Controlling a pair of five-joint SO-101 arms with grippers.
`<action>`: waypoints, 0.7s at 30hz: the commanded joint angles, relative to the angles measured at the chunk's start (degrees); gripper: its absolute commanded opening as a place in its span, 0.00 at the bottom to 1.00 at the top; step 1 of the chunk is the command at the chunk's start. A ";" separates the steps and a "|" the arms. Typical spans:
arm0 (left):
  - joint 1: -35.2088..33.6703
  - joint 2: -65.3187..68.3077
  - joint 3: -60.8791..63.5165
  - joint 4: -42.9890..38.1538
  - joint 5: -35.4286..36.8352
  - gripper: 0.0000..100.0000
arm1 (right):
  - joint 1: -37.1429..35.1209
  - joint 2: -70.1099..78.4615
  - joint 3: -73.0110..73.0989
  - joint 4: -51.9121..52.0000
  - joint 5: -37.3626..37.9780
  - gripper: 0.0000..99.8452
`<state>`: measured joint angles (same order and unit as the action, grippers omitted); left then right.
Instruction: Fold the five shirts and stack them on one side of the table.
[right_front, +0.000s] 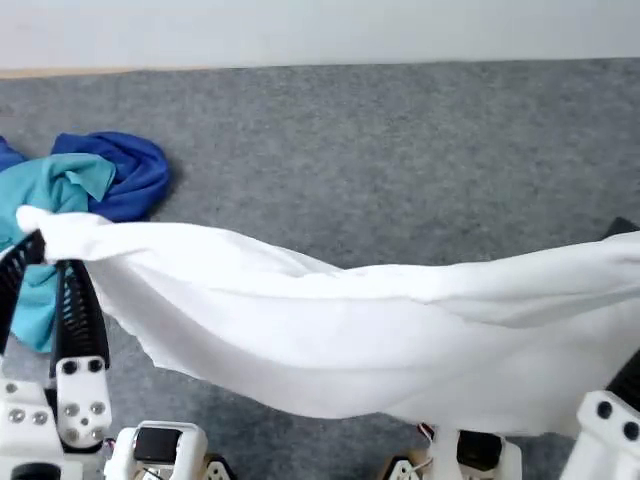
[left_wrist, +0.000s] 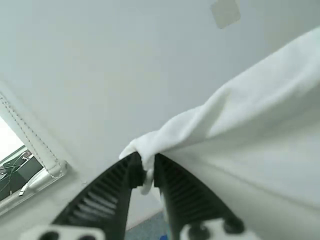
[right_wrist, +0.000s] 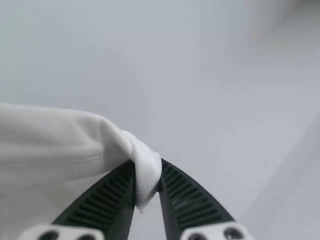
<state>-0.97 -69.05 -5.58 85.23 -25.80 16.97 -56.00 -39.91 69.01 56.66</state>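
white shirt (right_front: 330, 330): stretched in the air above the surface (right_front: 400, 150); long axis side to side between both arms
left pincer (left_wrist: 145, 172): clamped tight on its left corner
right pincer (right_wrist: 147, 181): clamped tight on its right corner

left gripper (left_wrist: 146, 164) clamped, right gripper (right_wrist: 147, 171) clamped

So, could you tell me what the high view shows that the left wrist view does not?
The high view gives the grey table, the blue shirt and teal shirt bunched at one side, and the full sweep of the white shirt lifted across it. The left wrist view gives the close grip: the left gripper shut on a bunched corner, with a pale wall behind. Both share the white shirt.
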 joint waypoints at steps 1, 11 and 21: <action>-0.35 -0.09 -0.04 -2.64 -0.44 0.00 | 0.66 3.91 -0.53 0.22 0.62 0.01; -0.35 0.00 3.56 0.09 -0.53 0.00 | 0.48 4.35 9.93 0.22 0.44 0.01; -0.35 0.35 18.95 -4.66 -0.53 0.00 | -3.03 4.62 25.49 0.13 0.62 0.01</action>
<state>-0.97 -69.05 8.48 84.18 -25.80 16.26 -53.27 -18.64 69.45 56.75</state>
